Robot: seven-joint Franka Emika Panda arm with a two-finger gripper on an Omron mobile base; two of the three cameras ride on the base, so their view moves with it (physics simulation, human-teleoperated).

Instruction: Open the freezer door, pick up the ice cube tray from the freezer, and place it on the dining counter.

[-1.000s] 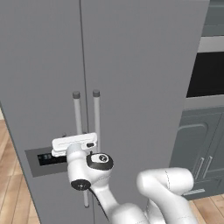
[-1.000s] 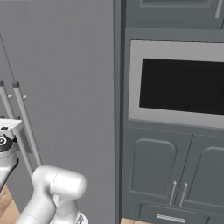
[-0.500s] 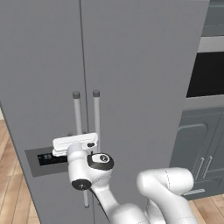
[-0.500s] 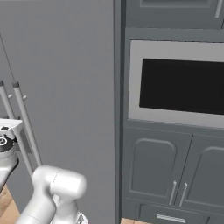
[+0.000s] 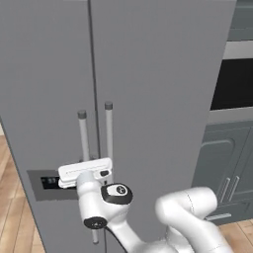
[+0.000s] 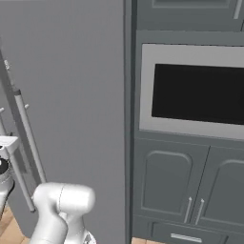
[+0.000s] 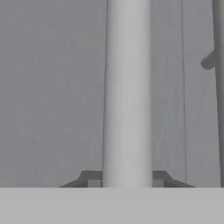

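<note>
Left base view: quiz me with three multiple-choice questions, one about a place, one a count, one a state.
1. The dark display panel sits on: A the oven; B the plain right-hand door; C the freezer door.
2. Vertical bar handles on the fridge front: A one; B two; C four.
3. The freezer door is: A closed; B ajar; C wide open.
Answers: 1 C, the panel is low on the left door; 2 B, one bar stands each side of the centre seam; 3 B, its face stands slightly out, with a narrow gap at the seam.

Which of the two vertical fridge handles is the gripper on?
The left bar handle, on the freezer door with the dark display panel. The gripper straddles it; the other handle is free.
</note>
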